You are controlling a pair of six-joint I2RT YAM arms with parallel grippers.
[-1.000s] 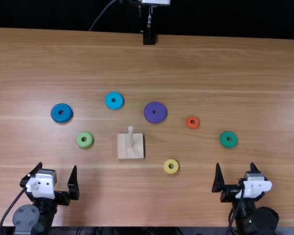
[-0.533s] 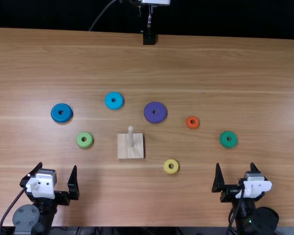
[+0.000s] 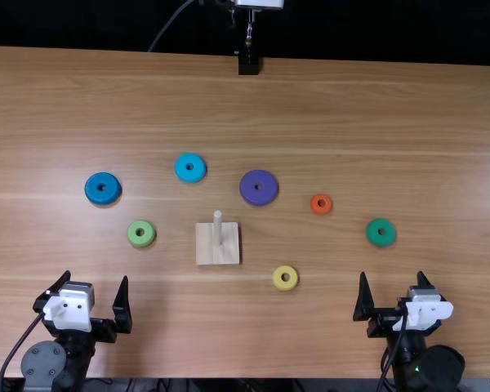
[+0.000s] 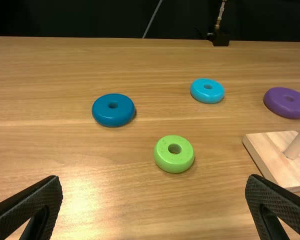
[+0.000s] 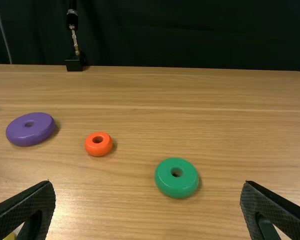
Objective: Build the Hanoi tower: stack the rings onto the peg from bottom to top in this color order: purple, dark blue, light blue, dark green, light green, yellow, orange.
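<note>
Here, seven smooth rings [image 3: 248,193] are scattered mid-frame in the top view around a square wooden block [image 3: 206,249] with an upright peg [image 3: 217,229]. Textured jaws are spread wide and empty on the left gripper [image 3: 96,278], lower left, and right gripper [image 3: 392,275], lower right.

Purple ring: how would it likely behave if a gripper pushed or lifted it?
The purple ring lies flat and looks wide and low, so a push would probably slide it, not tip it. Its smooth, rounded rim may be slippery. It looks solid, so likely stiff.
</note>
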